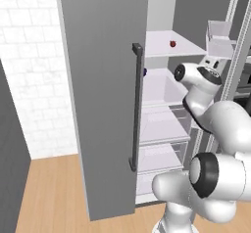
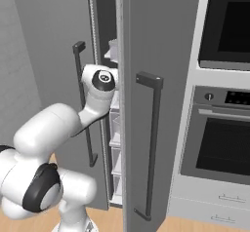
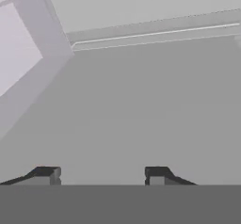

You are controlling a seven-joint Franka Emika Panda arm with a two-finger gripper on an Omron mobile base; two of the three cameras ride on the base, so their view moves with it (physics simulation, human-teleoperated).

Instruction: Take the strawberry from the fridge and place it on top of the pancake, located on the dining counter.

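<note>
The fridge (image 1: 103,90) stands open, and its grey doors (image 2: 161,41) frame the arm, which reaches inside between them. The strawberry (image 1: 172,43), tiny and red, lies on the upper pale shelf (image 1: 162,51), above and left of the arm's wrist. In the hand view my gripper (image 3: 102,175) faces a plain grey inner wall. Its two fingertips (image 3: 47,173) stand apart with nothing between them. The pancake and the dining counter are out of view.
A small dark purple fruit (image 1: 145,71) sits at the edge of the shelf below. The open left door's long dark handle (image 1: 137,104) hangs beside the arm. Door bins (image 1: 220,41) stand on the right. A black-glass wall oven (image 2: 224,143) is right of the fridge.
</note>
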